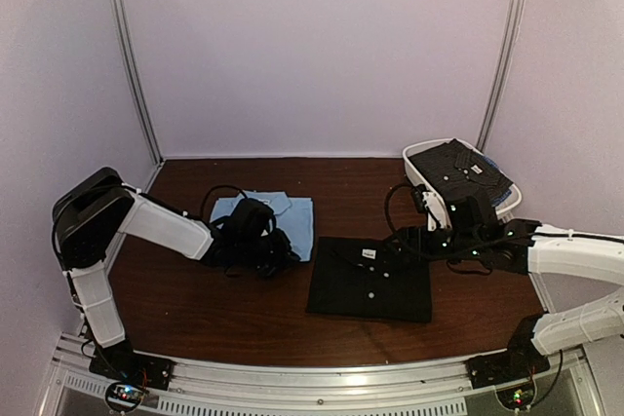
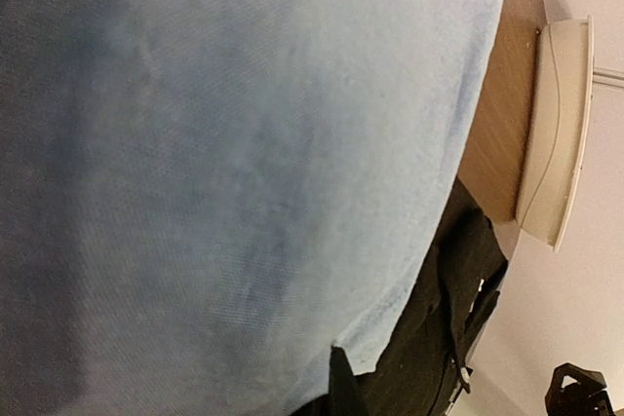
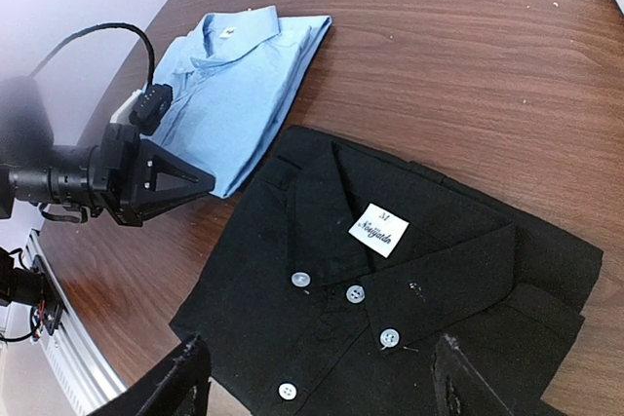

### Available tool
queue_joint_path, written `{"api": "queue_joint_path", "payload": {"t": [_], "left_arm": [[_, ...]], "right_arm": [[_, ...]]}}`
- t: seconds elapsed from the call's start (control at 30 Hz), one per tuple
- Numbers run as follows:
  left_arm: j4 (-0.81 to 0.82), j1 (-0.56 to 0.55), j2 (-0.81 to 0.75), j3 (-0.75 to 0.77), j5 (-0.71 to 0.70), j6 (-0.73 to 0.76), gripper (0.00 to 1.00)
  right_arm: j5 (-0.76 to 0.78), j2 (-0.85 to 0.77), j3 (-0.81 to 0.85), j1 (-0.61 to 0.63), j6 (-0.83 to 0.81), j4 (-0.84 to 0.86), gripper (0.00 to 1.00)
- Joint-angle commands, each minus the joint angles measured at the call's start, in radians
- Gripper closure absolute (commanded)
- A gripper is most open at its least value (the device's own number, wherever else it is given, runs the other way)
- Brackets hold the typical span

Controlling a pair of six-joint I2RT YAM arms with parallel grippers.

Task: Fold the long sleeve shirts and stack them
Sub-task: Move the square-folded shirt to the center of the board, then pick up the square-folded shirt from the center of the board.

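Two shirts are lying folded on the desk (image 1: 195,299), and both arms are hanging over them. The blue shirt (image 1: 292,213) is sitting at about ten o'clock from the desk's middle, collar towards the back wall. The black shirt (image 1: 370,280) is lying just beside it at about five o'clock, near but not overlapping.

The left end effector (image 1: 285,255) is sitting low over the blue shirt's near edge, fingers pressed together to a point and most likely gripping the cloth. The left wrist view is filling up with blue cloth, so it is very close. Whether it is actually pressing down I can't tell. My read: it is pulling the shirt along by that edge.

The right end effector (image 3: 322,392) is hovering at the black shirt's three o'clock side with its fingers spread wide and empty. It is looking down on the collar, the white label (image 3: 378,230) and the pale buttons (image 3: 355,293). That spread is suggesting it is lining up to take hold of the black shirt.

Out at two o'clock, the white tub (image 1: 417,155) is holding more dark shirts (image 1: 458,168), folded and waiting their turn.

Judging by the layout, the folding is looking done for these two, and the stacking is not. The black shirt is lying close to the blue one, probably so one short lift is enough.
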Motion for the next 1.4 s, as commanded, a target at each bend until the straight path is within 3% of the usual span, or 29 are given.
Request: {"api": "queue_joint_path", "payload": {"t": [0.0, 0.37, 0.53, 0.67, 0.9, 1.13, 1.37], "left_arm": [[0.012, -0.007, 0.002, 0.037, 0.025, 0.026, 1.00], [0.040, -0.023, -0.002, 0.012, 0.062, 0.045, 1.00], [0.007, -0.023, -0.034, 0.013, 0.063, 0.076, 0.88], [-0.036, -0.023, -0.075, 0.008, 0.079, 0.117, 0.72], [-0.153, -0.034, -0.163, 0.026, 0.103, 0.292, 0.55], [-0.308, -0.052, -0.121, 0.108, 0.147, 0.556, 0.51], [-0.336, -0.062, -0.029, 0.177, 0.199, 0.658, 0.50]], "right_arm": [[0.014, -0.028, -0.009, -0.002, 0.018, -0.006, 0.21], [0.019, -0.030, -0.032, -0.002, 0.054, 0.008, 0.20], [0.038, -0.023, -0.030, -0.002, 0.071, 0.018, 0.19], [0.076, -0.015, -0.019, -0.002, 0.083, 0.015, 0.19], [0.184, -0.026, -0.028, -0.022, 0.143, -0.024, 0.17], [0.190, -0.033, -0.078, -0.103, 0.225, -0.067, 0.16], [0.190, -0.074, -0.157, -0.142, 0.299, -0.072, 0.17]]}}
